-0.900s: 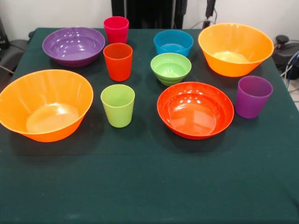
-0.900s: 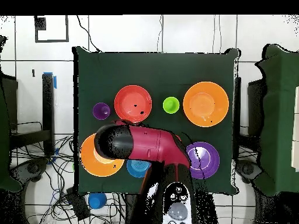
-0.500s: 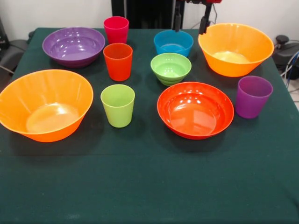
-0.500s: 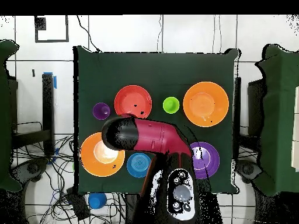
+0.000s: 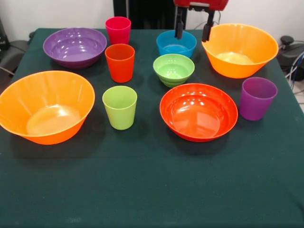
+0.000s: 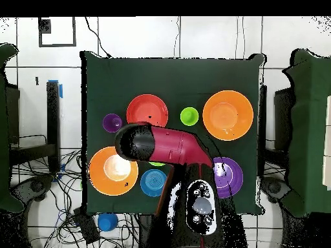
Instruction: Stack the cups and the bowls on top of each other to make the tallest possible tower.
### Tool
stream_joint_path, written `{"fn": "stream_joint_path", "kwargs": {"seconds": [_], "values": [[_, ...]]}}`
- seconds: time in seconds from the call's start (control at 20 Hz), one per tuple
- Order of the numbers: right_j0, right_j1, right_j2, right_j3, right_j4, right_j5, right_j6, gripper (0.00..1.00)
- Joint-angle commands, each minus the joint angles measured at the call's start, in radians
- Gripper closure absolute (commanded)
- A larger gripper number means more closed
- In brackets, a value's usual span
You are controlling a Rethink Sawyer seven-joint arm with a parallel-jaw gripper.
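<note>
Green tablecloth (image 5: 152, 190), cups (image 5: 119, 107) and bowls (image 5: 198, 111) upright, mouths up, unstacked, jaws parted, empty, above blue bowl (image 5: 176, 43).

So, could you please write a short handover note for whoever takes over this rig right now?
Gripper: open, empty, hanging at the table's far side between the blue bowl and an orange bowl.
Things: ten pieces, all separate and upright on the table. Crimson cup, orange-red cup, lime cup, purple cup; purple bowl, small green bowl, red-orange bowl, second orange bowl.
Done: nothing stacked.
Left: the entire tower.
</note>
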Motion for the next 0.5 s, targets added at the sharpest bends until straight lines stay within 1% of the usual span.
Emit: {"fn": "stream_joint_path", "kwargs": {"seconds": [0.05,0.15,0.25,0.5], "values": [[-0.001,0.067,0.024,-0.102,0.045,-0.035,0.198,0.00],[-0.010,0.083,0.022,-0.130,0.062,0.004,0.201,0.00],[-0.016,0.090,0.015,-0.138,0.069,0.012,0.202,0.00],[-0.031,0.087,0.003,-0.130,0.073,-0.003,0.211,0.00]]}}
